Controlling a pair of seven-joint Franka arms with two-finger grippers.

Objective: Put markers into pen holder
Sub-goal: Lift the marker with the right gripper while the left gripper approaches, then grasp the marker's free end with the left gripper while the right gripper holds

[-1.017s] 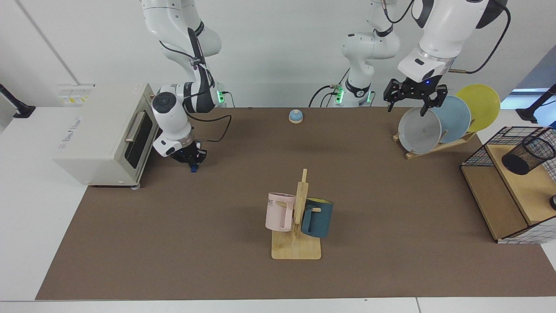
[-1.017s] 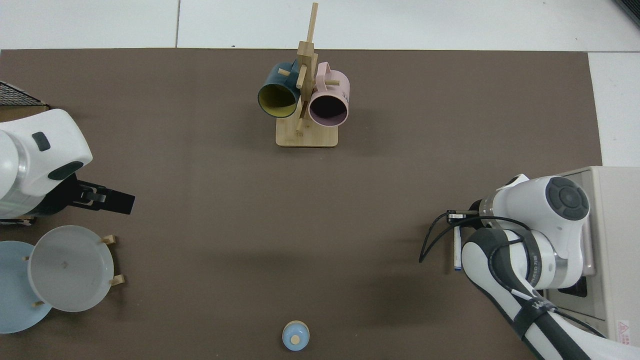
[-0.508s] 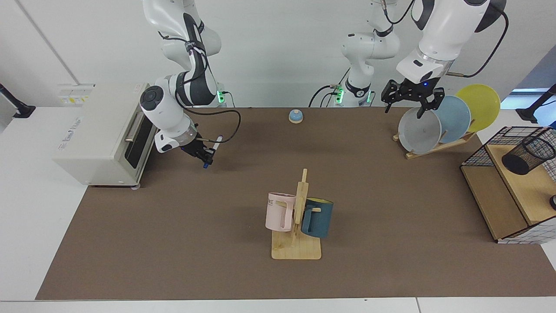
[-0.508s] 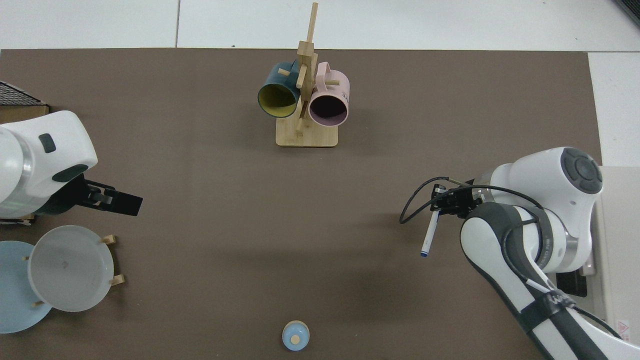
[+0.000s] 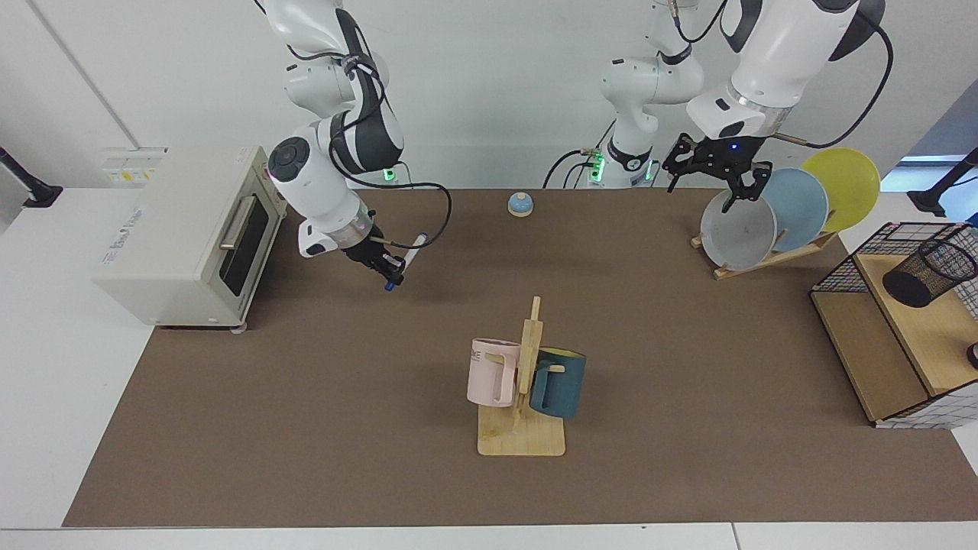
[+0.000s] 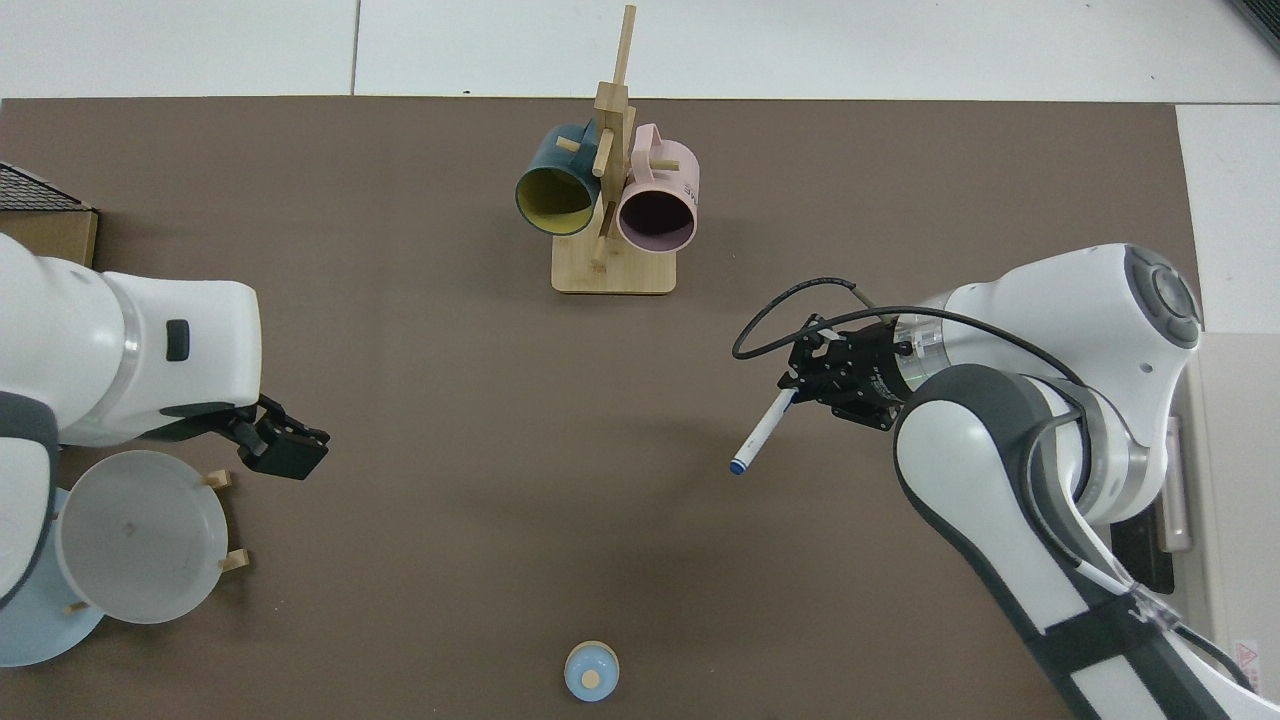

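The mug rack [image 5: 522,397] with pink and blue mugs is seen nearest, at mid-mat. Behind it, the marker [image 5: 403,263] is held clamped in the right gripper [image 5: 387,269], above the mat [image 5: 306,397], near the toaster oven [image 5: 183,233]; its long axis is tilted, blue end pointing out and down in the top view [image 6: 762,433]. The pen holder [image 5: 929,273] is found far across the table, standing upright in the wire basket [image 5: 856,256], well apart from the marker. The left gripper [image 5: 718,164], fingers apart, is nearer to it, above the plate rack [image 5: 764,256]. The mat betw. the two is bare, so room is judged enough.

pen holder [image 5: 929,273] absent overhead, toaster oven [image 6: 1240,500] cropped
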